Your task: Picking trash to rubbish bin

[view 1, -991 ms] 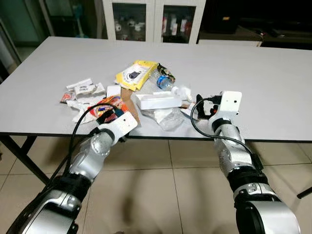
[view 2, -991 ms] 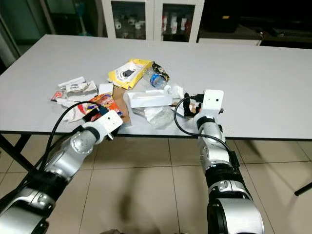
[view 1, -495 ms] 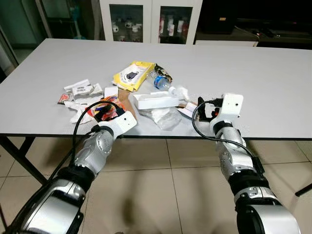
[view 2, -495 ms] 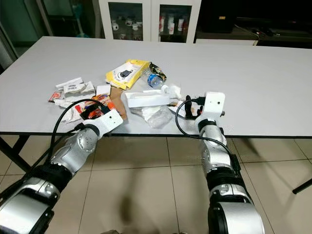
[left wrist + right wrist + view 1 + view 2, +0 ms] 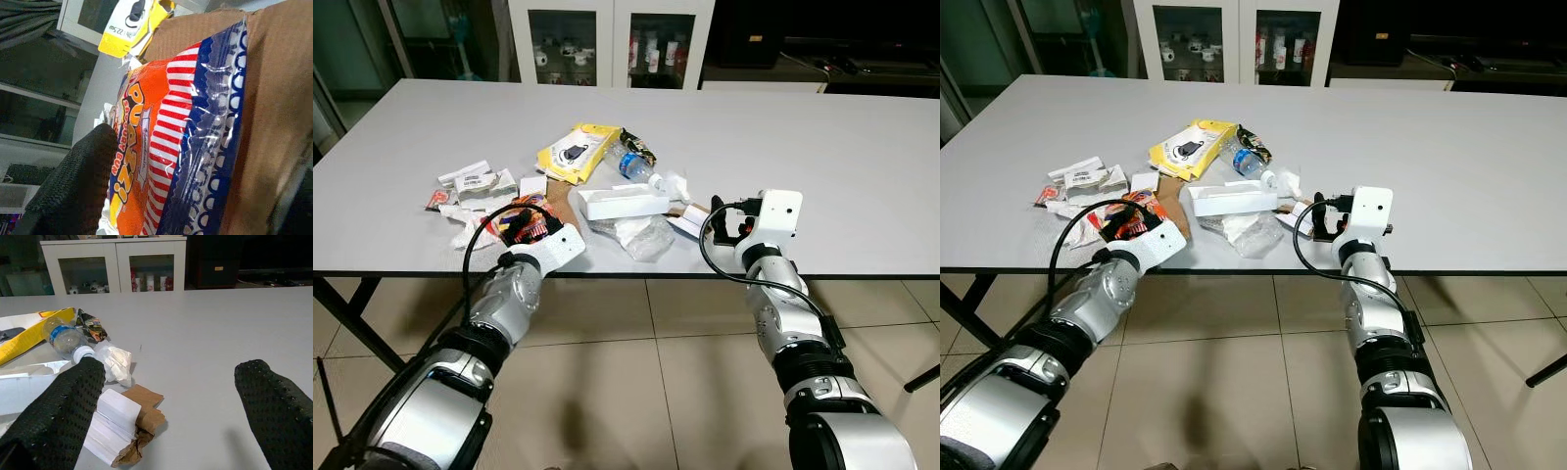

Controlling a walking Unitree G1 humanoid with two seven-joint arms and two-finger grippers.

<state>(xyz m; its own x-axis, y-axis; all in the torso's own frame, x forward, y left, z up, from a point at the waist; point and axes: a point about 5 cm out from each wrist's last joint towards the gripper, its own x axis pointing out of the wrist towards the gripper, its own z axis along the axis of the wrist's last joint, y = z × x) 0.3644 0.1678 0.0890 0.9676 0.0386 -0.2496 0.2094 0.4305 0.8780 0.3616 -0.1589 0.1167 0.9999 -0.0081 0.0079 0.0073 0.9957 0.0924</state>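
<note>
Left gripper [image 5: 530,227] fingers straddling the orange snack wrapper [image 5: 161,142], apparently closing to grab; right gripper [image 5: 732,221] hovering wide open, empty, over the tabletop [image 5: 862,147].

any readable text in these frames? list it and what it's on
"22.5w": yellow pack, partly cut off.
"PUA...": orange snack bag at the left tool; "SAVOURY BUN" is legible beneath it.
Bottle label: too blurred.
White packets: print too small.
</note>
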